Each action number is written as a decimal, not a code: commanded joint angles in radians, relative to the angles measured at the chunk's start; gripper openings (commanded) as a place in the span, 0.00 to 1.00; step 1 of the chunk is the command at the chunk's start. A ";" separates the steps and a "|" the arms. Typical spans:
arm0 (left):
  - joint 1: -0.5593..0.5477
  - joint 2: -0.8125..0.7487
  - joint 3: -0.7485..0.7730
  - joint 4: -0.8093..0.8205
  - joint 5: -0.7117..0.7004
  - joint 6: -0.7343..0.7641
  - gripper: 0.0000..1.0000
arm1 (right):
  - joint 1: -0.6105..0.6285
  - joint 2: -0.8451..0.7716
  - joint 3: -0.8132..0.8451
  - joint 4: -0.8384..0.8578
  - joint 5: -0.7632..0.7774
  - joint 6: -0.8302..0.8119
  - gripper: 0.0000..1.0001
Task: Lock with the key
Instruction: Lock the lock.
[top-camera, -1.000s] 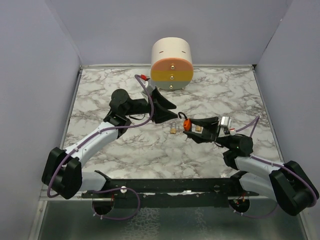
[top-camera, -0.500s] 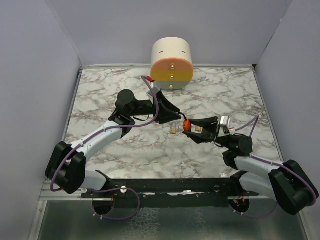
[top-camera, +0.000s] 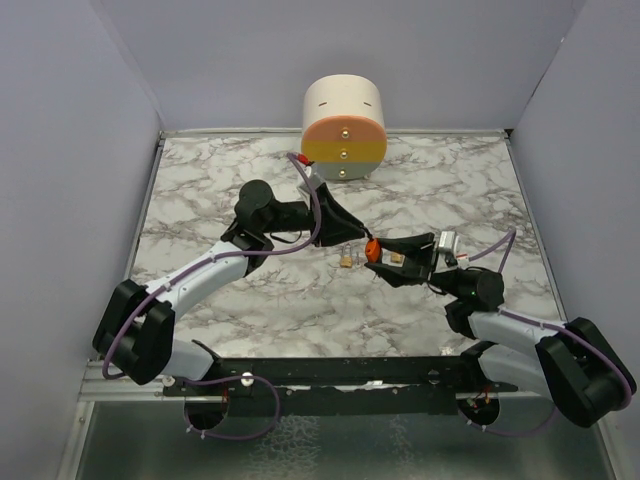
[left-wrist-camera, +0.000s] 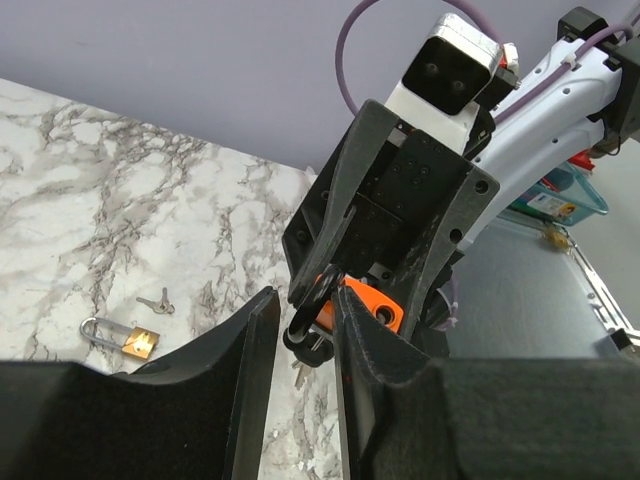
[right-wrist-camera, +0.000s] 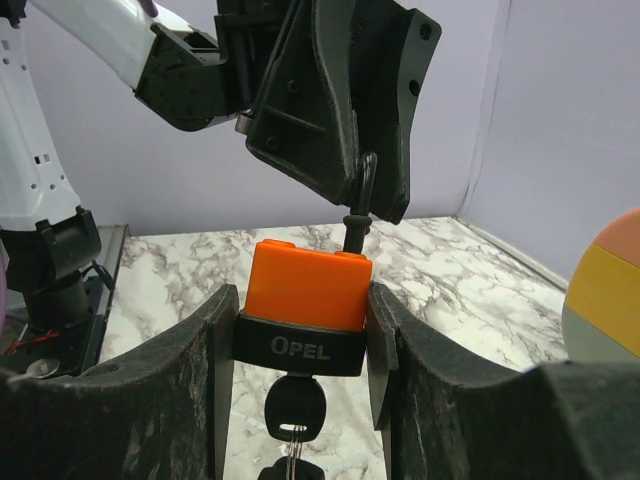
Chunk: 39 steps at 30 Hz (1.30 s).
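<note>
A robot lab cell is shown. Marble-print table (top-camera: 300, 312) is boxed by plain lilac walls (top-camera: 200, 60) behind the left pincer (top-camera: 354, 233). Mounting rail (top-camera: 350, 372) is seen nearer.

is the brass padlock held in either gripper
No, the brass padlock lies on the marble table beside loose keys, while the right gripper clamps an orange padlock instead.

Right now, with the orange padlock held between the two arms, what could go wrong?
The left gripper brackets only the thin shackle of the orange padlock; pushing off-axis could twist it in the right gripper. The key hanging below has neither gripper on it and could be jolted out.
</note>
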 joint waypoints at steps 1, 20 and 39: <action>-0.012 0.016 0.018 0.032 -0.006 -0.009 0.30 | -0.004 0.005 0.034 0.319 0.006 0.000 0.01; -0.018 0.009 0.044 0.032 -0.108 -0.116 0.00 | 0.013 -0.030 0.072 0.027 -0.004 -0.179 0.01; -0.056 -0.081 0.060 -0.142 -0.325 -0.040 0.00 | 0.390 -0.021 0.226 -0.336 0.460 -0.707 0.01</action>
